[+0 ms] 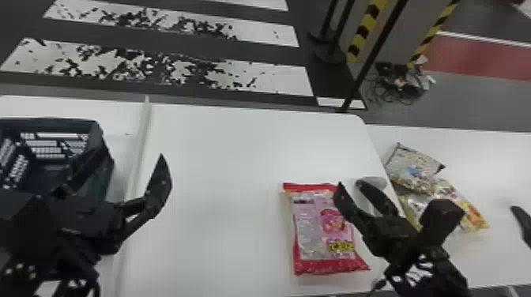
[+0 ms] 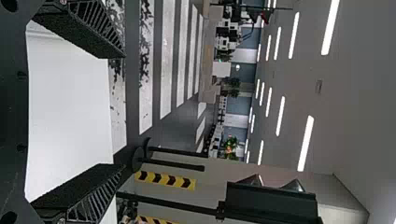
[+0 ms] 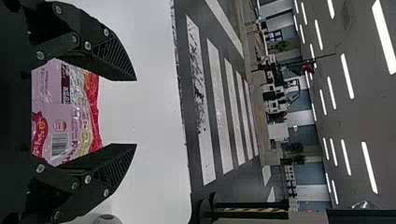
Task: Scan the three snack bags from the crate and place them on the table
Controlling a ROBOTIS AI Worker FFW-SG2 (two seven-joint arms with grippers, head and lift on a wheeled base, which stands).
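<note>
My left gripper (image 1: 132, 151) and right gripper (image 1: 349, 183) are hanging with fingers apart. The red bag (image 1: 308, 233) is lying near the table's (image 1: 221, 158) front edge, two bags (image 1: 413, 170) beside its right edge; striped floor (image 1: 268, 77) is stretching beyond the far edge.

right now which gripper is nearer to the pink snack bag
Right. The right gripper hovers by the right edge of the pink bag; the left gripper is well to its left, near the crate.
</note>
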